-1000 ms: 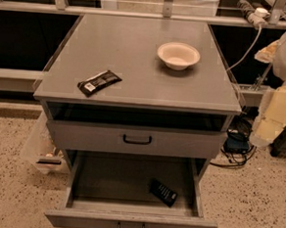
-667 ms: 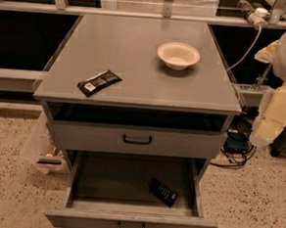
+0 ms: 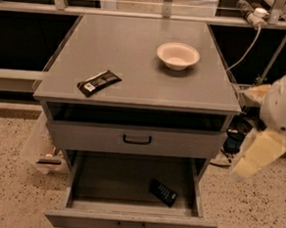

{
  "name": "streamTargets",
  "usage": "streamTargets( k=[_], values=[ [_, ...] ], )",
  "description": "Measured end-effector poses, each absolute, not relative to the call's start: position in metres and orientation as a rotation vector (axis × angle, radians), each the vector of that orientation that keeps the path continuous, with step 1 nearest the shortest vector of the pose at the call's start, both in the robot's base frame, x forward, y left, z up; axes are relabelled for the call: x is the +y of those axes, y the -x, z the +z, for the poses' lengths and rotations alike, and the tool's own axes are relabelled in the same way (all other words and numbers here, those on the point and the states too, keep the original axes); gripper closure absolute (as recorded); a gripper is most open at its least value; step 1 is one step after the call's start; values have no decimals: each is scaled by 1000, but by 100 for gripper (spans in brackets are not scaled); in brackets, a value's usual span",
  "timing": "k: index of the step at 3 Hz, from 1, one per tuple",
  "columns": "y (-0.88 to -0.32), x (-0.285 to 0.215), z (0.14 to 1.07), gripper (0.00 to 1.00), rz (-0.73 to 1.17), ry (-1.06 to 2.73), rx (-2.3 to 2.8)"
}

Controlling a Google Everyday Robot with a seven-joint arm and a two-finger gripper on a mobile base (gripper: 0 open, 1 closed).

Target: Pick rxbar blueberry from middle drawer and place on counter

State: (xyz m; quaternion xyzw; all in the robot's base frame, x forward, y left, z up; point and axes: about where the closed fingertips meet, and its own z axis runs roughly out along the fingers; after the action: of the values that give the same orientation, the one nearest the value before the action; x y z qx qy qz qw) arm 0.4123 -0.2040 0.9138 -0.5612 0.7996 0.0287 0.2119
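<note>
Off the right edge of the worktop (image 3: 138, 47), the broad flat grey top of the drawer cabinet, the robot's white arm (image 3: 283, 103) now sits lower and nearer the front corner than it did a second ago, and its pale cream claw (image 3: 258, 156) hangs beside the cabinet at drawer height, touching nothing; it is wide open. Nothing else has shifted. The wide grey metal middle drawer (image 3: 130, 223) stands pulled fully out below the front edge, and the small flat dark blue rxbar blueberry (image 3: 163, 192) lies askew on its floor, right of centre, clear of the walls with bare floor to its left. The grey drawer front above (image 3: 137, 139) is closed. On the worktop a black-wrapped bar with a white label (image 3: 99, 82) lies near the front-left corner, well apart from a shallow cream bowl (image 3: 177, 55) toward the back-right corner; the middle and the front-right corner are bare. Pale lettering on the blue wrapper and the white label's print are both too small to read.
</note>
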Motion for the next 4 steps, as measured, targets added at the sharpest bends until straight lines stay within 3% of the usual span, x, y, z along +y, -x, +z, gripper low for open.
streamTargets(
  k=[1,4],
  values=[
    [-394,-189,828,0,352,1375,2249],
    [-385,-192,753,0,472,1163,2337]
  ],
)
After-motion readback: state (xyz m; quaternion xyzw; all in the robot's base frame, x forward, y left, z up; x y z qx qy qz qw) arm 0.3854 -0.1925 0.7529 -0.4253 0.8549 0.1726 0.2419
